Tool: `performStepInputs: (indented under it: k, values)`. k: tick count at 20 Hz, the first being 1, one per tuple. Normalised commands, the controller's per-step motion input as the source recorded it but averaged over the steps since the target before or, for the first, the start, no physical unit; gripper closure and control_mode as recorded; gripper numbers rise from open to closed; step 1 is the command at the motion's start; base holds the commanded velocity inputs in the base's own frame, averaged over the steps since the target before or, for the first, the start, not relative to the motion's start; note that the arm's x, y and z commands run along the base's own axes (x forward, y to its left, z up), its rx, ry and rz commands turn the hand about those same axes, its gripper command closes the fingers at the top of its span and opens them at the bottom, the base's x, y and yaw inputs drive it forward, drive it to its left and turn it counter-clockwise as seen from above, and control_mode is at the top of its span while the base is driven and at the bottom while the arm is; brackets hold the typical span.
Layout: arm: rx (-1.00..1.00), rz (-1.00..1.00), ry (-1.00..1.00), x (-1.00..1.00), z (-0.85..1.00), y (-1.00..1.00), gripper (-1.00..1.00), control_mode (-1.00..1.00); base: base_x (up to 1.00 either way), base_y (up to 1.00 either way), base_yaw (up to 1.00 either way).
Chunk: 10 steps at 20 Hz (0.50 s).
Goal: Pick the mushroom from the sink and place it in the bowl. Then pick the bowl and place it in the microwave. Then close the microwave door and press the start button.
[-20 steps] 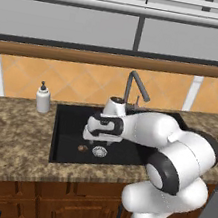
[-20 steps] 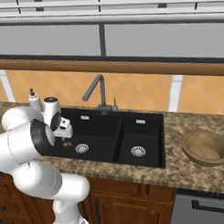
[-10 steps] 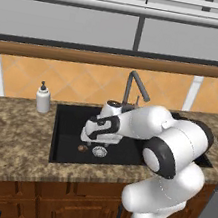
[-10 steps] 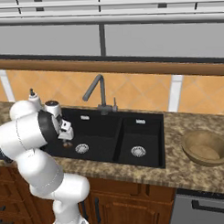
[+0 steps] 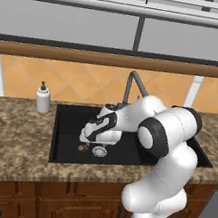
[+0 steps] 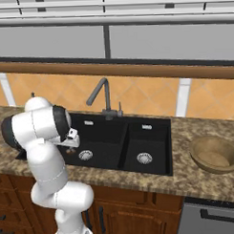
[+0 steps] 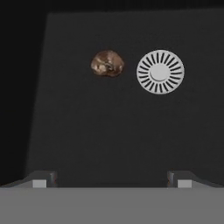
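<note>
The robot's arm has swung lower and further over the left side of the sink (image 5: pixel 73 120) than it was a moment ago, and its claw (image 5: pixel 86 138) now hangs down inside the left basin, close above the floor of it. This means the robot looks ready to pick up the mushroom (image 7: pixel 107 63), which is the first job, and that job is not done yet. The claw is wide open and has hold of nothing; in the hand view its two light grey tips stand far apart at the bottom, with bare sink floor between them. The mushroom lies on the floor of the left basin, just left of the round metal drain (image 7: pixel 160 71), close beside it but not touching. From the left base view the mushroom (image 5: pixel 82 148) sits just under the claw. Now the count: there is one mushroom, one wooden bowl (image 6: pixel 216 154), one faucet (image 6: pixel 100 95) and one soap bottle (image 5: pixel 43 98). The sink has two basins and two drains, one in each. The bowl sits on the bench (image 6: pixel 193 181) far to the right of the sink, well apart from the mushroom, and it has nothing in it.
</note>
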Motion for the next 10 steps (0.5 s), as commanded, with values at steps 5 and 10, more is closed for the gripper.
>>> performStepInputs:
  k: [5, 10]
  values:
    - [0.00, 0.00, 0.01, 0.29, -0.19, 0.25, -1.00, -1.00, 0.00, 0.00, 0.00]
    - [0.00, 0.00, 0.00, 0.38, -0.23, 0.21, -1.00, -1.00, 0.00, 0.00, 0.00]
